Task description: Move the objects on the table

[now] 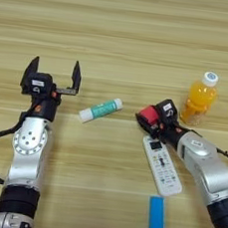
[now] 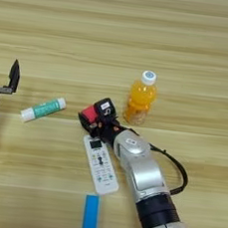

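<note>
R gripper (image 1: 147, 116) releases the red cube (image 1: 148, 113); we'd lift straight, clear of remote (image 1: 162, 165) & bottle (image 1: 200, 98). L gripper (image 1: 52, 74) gapes, idle.

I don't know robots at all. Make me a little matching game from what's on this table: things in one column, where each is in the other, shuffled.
Things:
1. red cube
2. orange-drink bottle
3. white-and-teal tube
4. white remote

Places:
A. lying between the two arms
B. standing upright, farthest right
C. between the right gripper's fingers
D. lying flat beside the right arm

Pairs: 1-C, 2-B, 3-A, 4-D
</note>
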`<state>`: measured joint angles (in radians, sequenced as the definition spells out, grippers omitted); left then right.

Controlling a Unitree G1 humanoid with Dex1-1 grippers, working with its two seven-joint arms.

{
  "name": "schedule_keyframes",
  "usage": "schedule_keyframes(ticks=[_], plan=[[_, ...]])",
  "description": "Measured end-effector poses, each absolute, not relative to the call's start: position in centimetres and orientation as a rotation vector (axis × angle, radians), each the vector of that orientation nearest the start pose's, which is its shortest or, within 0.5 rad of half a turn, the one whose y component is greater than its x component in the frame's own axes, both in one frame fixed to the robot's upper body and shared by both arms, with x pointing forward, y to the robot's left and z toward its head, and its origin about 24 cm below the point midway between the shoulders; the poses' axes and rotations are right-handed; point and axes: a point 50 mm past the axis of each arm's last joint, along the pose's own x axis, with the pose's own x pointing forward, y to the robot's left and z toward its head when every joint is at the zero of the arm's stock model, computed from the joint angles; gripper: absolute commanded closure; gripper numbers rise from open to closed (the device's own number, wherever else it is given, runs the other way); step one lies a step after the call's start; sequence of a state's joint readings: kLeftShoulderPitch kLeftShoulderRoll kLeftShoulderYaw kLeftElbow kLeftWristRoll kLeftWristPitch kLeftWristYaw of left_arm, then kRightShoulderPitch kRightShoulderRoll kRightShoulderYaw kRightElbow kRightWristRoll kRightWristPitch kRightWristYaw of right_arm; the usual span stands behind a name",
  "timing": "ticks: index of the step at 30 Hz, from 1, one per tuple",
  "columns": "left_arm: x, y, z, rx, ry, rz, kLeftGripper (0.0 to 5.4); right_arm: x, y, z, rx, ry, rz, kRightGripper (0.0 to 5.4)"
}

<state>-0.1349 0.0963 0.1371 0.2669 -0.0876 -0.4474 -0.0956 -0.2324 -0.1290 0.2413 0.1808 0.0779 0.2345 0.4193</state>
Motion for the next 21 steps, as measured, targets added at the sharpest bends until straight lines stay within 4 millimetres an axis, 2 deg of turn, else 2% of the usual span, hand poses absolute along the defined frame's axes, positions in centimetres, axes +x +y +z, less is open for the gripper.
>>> schedule_keyframes(ticks=[10, 15, 17, 21], plan=[[27.1, 19.0, 6.0, 0.024, -0.321, 0.027, 0.00, 27.9, -8.7, 4.2, -0.118, 0.157, 0.687, 1.08], [27.1, 19.0, 6.0, 0.024, -0.322, 0.028, 0.00, 27.7, -8.8, 5.7, -0.134, 0.092, 0.707, 0.42], [27.1, 19.0, 6.0, 0.024, -0.324, 0.028, 0.00, 27.5, -8.8, 6.9, -0.139, 0.043, 0.728, 0.16], [27.1, 19.0, 5.9, 0.025, -0.323, 0.030, 0.00, 27.1, -8.8, 8.6, -0.128, -0.017, 0.749, 0.03]])
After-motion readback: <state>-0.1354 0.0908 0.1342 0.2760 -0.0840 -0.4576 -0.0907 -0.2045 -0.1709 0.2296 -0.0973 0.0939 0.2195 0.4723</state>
